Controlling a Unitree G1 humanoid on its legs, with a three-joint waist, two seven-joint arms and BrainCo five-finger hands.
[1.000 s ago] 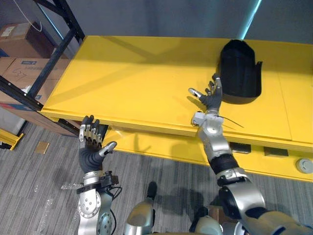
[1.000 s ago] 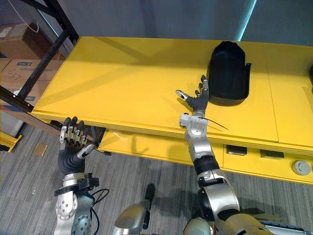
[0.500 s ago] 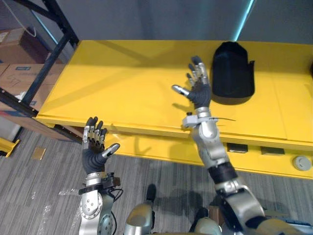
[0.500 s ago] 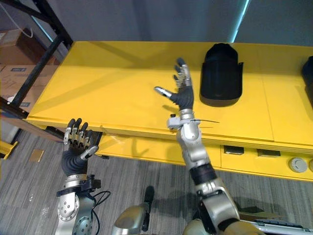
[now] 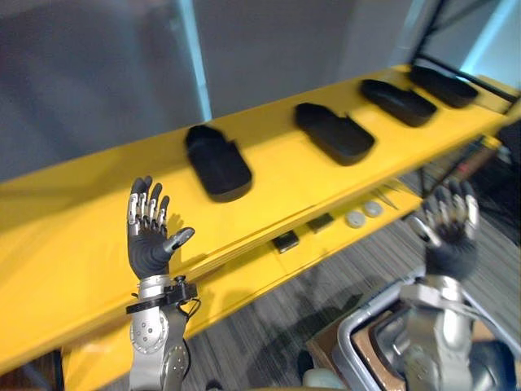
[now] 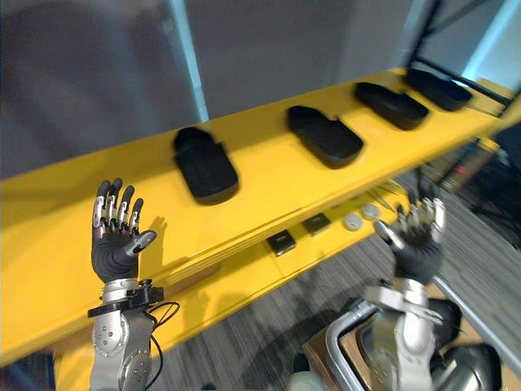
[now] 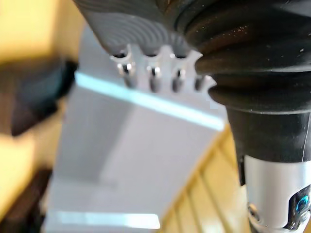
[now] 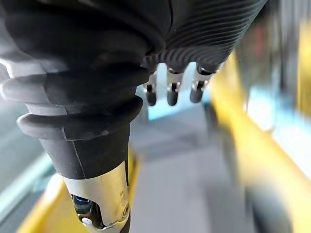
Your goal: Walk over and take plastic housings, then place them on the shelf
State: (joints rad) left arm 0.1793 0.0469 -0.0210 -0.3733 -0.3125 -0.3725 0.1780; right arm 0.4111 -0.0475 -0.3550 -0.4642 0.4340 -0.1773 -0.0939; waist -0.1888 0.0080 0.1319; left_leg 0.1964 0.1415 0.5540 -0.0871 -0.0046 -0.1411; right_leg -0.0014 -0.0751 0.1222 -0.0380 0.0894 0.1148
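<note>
Item: four black plastic housings, laid in a row along the top of a long yellow table (image 5: 98, 236), each well apart from the next. First housing (image 5: 217, 163), nearest the left hand, rounded at one end. Second housing (image 5: 334, 133), further to the right. Third housing (image 5: 399, 100) and fourth housing (image 5: 444, 85), toward the table's far right end, lower and longer in outline. All four rest on the surface, untouched by either hand. Lower ledge (image 5: 244, 273) of the same yellow, below the table's front edge: two small black blocks (image 5: 286, 241) side by side, then two grey round discs (image 5: 355, 218) just beside each other. Left hand (image 5: 151, 244): raised upright in front of the table edge, palm facing away from the camera, fingers (image 5: 140, 208) straight and spread wide, thumb out to the side, holding nothing; its wrist view shows the fingers (image 7: 153, 77) extended. Right hand (image 5: 448, 236): raised upright over the grey carpeted floor (image 5: 269, 326), off the table's front edge, fingers (image 5: 452, 208) straight and apart, empty; its wrist view likewise shows the fingers (image 8: 172, 90) extended. Background: grey wall (image 5: 98, 73) with a pale blue vertical strip (image 5: 195, 57).
</note>
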